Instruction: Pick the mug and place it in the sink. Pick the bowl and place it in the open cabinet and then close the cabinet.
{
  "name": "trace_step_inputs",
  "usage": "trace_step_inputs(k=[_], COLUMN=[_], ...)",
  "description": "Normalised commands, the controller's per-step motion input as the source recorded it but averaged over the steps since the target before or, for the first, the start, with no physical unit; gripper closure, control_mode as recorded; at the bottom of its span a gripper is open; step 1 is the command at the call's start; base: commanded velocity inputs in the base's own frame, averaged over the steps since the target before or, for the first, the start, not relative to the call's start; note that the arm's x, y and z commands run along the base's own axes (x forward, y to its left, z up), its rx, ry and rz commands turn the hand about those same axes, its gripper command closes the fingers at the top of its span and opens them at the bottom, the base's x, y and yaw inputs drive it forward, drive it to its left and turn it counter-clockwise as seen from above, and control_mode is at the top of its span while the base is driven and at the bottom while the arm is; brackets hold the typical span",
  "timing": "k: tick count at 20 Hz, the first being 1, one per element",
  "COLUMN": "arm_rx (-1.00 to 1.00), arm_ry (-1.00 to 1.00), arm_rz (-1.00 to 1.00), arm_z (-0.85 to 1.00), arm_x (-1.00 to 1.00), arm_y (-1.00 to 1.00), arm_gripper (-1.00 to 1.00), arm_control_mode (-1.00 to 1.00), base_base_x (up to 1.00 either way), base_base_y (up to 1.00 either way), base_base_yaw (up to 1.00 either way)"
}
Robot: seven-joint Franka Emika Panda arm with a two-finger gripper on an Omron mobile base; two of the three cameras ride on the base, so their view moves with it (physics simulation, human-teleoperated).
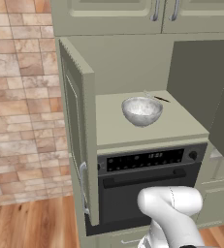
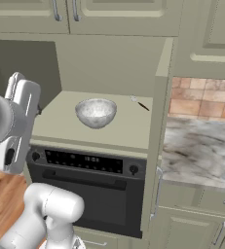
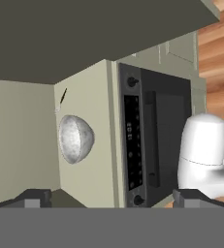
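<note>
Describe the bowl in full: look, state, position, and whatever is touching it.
The bowl is round and deep, with a grey-white marbled finish that looks like stone or glazed ceramic. It stands upright, mouth up, and looks empty. It rests on the flat shelf inside the open cabinet, above the built-in oven, near the shelf's middle. Only the shelf touches it. A small thin dark-tipped object lies just behind it, apart from it. The gripper, jaws open, is clear of it.

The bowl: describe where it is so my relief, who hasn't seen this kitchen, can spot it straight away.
Find the black built-in oven set in the sage-green cabinet, whose doors stand open. On the shelf just above the oven's control panel sits the bowl, upright and near the middle. It is round, deep and grey-white marbled, far bigger than the thin dark utensil behind it.
</note>
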Motion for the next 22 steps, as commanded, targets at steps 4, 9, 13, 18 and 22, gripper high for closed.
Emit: trace_step_inputs(k=[4,9,13,18,22], arm_rx=[0.00,0.00,0.00,0.00,0.00], arm_ry=[0.00,-0.10,-0.10,-0.02,0.00], arm_rz=[0.00,0.00,0.00,0.00,0.00], arm_z=[-0.02,-0.33,-0.30,-0.10,0.00], arm_x=[0.33,0.04,0.00,0.00,0.00], arm_y=[0.15,0.10,0.11,0.00,0.00], arm_gripper=[-1.00,-1.00,-1.00,-1.00,-1.00], arm_control_mode=[-1.00,-1.00,-1.00,1.00,1.00], base_base_x=[0.00,0.00,0.00,-0.04,-0.46], base_base_y=[0.00,0.00,0.00,0.00,0.00], base_base_yaw=[0.00,0.00,0.00,0.00,0.00])
